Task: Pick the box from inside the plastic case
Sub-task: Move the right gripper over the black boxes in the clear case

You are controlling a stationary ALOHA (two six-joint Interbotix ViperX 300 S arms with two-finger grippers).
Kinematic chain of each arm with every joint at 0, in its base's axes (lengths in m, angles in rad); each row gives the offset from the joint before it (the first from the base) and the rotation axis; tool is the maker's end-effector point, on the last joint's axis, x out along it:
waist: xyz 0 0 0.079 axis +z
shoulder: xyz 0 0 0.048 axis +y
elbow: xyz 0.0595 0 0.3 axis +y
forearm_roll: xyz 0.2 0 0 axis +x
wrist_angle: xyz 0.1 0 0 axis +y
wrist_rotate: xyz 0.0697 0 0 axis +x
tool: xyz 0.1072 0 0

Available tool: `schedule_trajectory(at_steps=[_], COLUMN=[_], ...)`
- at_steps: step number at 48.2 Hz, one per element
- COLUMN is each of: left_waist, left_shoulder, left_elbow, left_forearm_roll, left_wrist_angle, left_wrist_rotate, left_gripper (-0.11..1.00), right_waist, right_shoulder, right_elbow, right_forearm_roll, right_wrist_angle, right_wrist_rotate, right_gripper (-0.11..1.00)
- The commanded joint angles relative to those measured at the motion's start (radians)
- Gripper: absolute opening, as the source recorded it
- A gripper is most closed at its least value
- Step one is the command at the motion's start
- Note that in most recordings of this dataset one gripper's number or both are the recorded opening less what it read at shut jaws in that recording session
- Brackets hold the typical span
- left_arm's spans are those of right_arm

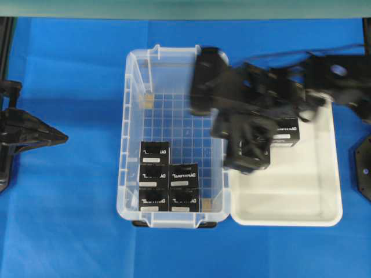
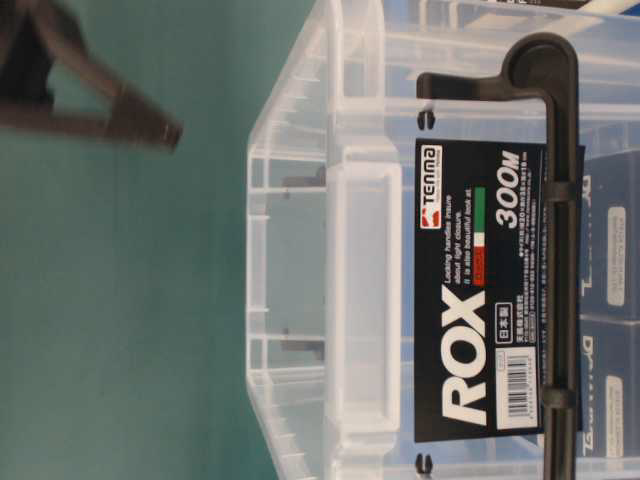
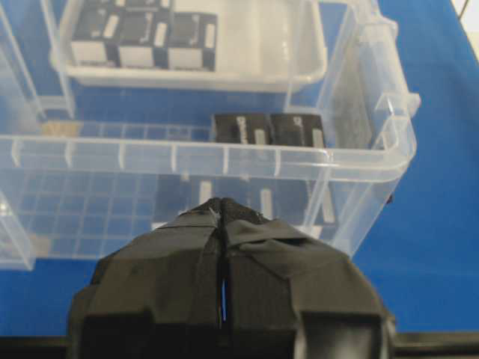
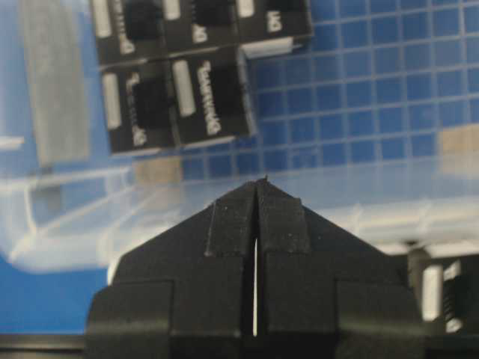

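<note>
The box I would go for sits inside the case (image 1: 134, 133), in a cluster of five black cartons packed at the near end of the grid floor: one alone at the top left (image 1: 155, 152), then two rows of two below it. That lone carton looks the easiest pick, since its right side and far side are bare, while the four below touch each other and the near wall.

I judge these cartons light and fairly stiff, thin card that would dent under a hard squeeze, with smooth printed faces that may slip a little. I would take hold across two opposite side faces, low enough to avoid the top flap, and close gently.

My right end effector (image 4: 256, 187) is closed with nothing between its fingers; in its own camera it hangs just over the case rim, looking down at the cartons. In the overhead view it is blurred, over the boundary between the case and the white tray (image 1: 324, 214), which already holds some look-alike cartons. It must open before descending.

My left end effector (image 3: 222, 206) is likewise pinched closed and empty, held well above the blue surface (image 1: 69, 231) well apart from the case.

The clear walls are deep, so I would come straight down.
</note>
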Motion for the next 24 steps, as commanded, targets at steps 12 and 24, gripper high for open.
schedule_trajectory(at_steps=[12,24], left_waist=[0.017,0.015], left_shoulder=[-0.025,-0.028], left_elbow=[-0.051,-0.066], left_forearm_roll=[0.002,0.002], left_wrist_angle=[0.069,0.075], left_wrist_rotate=[0.000,-0.003], left_gripper=[-0.06,-0.06], right_waist=[-0.037,-0.038], right_shoulder=[0.252,0.362], right_elbow=[-0.296,-0.362], right_forearm_roll=[0.006,0.049], right_wrist_angle=[0.224,0.227], right_wrist_rotate=[-0.149,-0.198], right_gripper=[0.02,0.23])
